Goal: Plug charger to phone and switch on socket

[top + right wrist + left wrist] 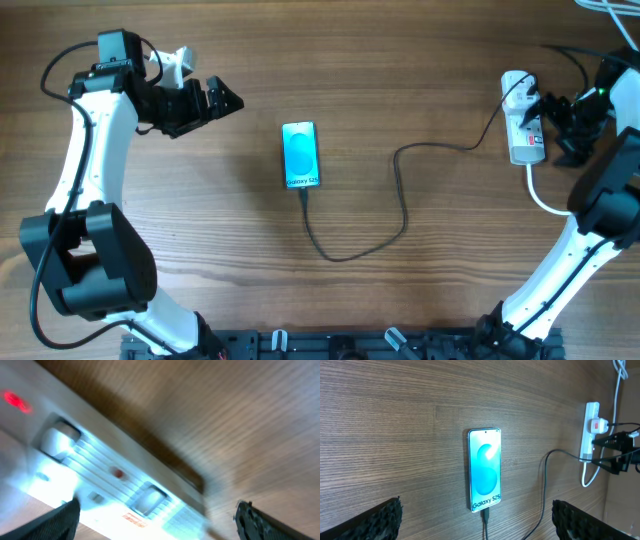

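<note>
- cable (397,175) is looped over the counter (200,230) nearest the arm bases, running between phone and socket.
- phone (301,154) is laid flat mid-counter, screen lit, text end toward the bases. The connector (485,516) is seen touching that end; how deep it sits cannot be told.
- left gripper (222,100) is held over the counter, left of the phone and well apart from it. Its fingers (375,522) are spread wide, nothing between them.
- socket (527,148) is laid at the far right, with a thick white cord (545,206) curving off its near end. A white adapter (518,92) is plugged in near its far end.
- right gripper (555,125) is held just beside the socket, fingers (260,520) apart, strip framed between them. Contact cannot be told.
- red glow (17,402) is seen toward one end of the strip in the right wrist view, blurred.
</note>
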### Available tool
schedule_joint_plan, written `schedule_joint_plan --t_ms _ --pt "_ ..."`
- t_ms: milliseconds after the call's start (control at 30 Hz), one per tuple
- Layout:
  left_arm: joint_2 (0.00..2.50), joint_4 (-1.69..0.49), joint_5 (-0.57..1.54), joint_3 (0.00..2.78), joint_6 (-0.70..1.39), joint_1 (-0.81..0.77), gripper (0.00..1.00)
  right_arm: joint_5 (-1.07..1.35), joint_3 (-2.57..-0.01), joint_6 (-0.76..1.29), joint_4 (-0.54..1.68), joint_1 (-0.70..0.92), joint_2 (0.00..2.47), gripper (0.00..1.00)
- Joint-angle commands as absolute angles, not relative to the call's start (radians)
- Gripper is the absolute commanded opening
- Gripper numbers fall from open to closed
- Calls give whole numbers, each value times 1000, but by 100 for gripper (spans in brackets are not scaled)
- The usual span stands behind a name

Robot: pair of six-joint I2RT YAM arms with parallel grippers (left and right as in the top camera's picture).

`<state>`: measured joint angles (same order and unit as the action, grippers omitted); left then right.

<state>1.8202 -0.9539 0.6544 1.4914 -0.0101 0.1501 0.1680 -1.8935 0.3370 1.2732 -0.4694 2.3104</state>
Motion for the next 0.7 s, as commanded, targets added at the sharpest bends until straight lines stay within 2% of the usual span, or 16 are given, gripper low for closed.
schedule_joint_plan --t_ms 0,100,333,667 --pt "1811 -955 653 1491 -15 154 100 10 -2021 190 1356 -484 2305 100" --pt "1811 -955 652 1491 -15 154 100 -7 -2037 44 1376 -483 2303 100" --pt "1811 -955 652 1491 -15 154 100 -7 -2036 55 1342 -483 2303 100" --pt "1811 -955 653 1491 -15 154 100 -7 -2036 55 793 -483 2303 100"
